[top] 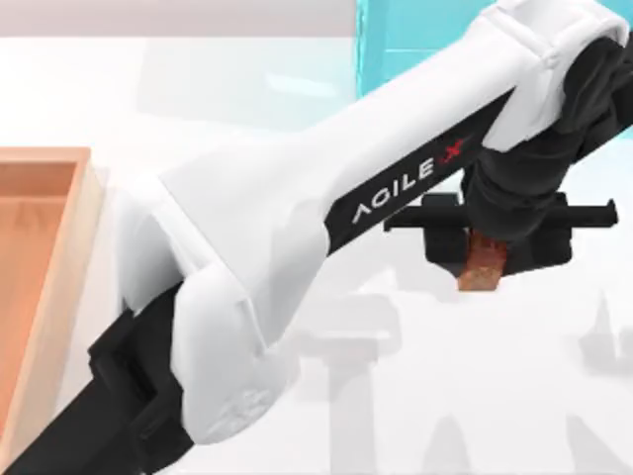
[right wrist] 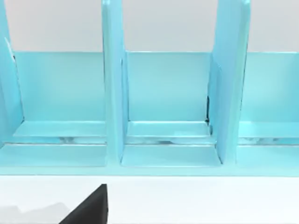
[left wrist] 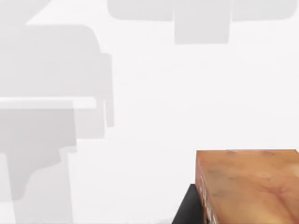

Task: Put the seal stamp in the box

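The seal stamp (top: 483, 269), a reddish-brown mottled block, hangs under my left gripper (top: 487, 247) at the table's right of centre, with the gripper shut on it. In the left wrist view the stamp (left wrist: 250, 186) looms close beside a black finger (left wrist: 187, 212), with white table and soft shadows far below it. The box (top: 87, 237), a wooden tray with a tan rim and an orange-brown inside, lies at the table's left edge, well apart from the stamp. A black piece of my right gripper (right wrist: 91, 210) shows in the right wrist view.
A turquoise shelf unit (top: 396, 40) stands at the back right. The right wrist view faces its open compartments (right wrist: 168, 93) from close by. My left arm's white body (top: 297, 257) crosses the table diagonally, covering much of the middle.
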`<control>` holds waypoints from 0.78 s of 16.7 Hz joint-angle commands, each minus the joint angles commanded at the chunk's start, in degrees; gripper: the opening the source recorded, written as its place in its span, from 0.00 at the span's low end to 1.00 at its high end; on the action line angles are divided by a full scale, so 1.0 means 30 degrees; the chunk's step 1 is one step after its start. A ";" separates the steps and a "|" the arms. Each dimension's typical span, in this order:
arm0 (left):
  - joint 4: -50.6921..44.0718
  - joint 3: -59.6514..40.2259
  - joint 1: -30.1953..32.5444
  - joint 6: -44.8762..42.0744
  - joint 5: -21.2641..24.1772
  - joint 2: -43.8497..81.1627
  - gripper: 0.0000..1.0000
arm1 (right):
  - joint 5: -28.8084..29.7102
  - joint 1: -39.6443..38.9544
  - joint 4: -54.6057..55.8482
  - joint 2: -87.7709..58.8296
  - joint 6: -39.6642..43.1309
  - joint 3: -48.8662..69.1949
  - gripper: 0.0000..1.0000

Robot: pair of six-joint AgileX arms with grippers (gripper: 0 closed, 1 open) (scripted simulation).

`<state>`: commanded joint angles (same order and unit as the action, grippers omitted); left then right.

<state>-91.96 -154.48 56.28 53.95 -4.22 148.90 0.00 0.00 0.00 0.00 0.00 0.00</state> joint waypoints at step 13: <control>0.2195 1.1666 -1.0763 -1.1085 0.0137 -0.6746 0.00 | 0.0000 0.0000 0.0000 0.0000 0.0000 0.0000 1.00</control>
<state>-85.37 -119.48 23.98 20.69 -3.81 128.66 0.00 0.00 0.00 0.00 0.00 0.00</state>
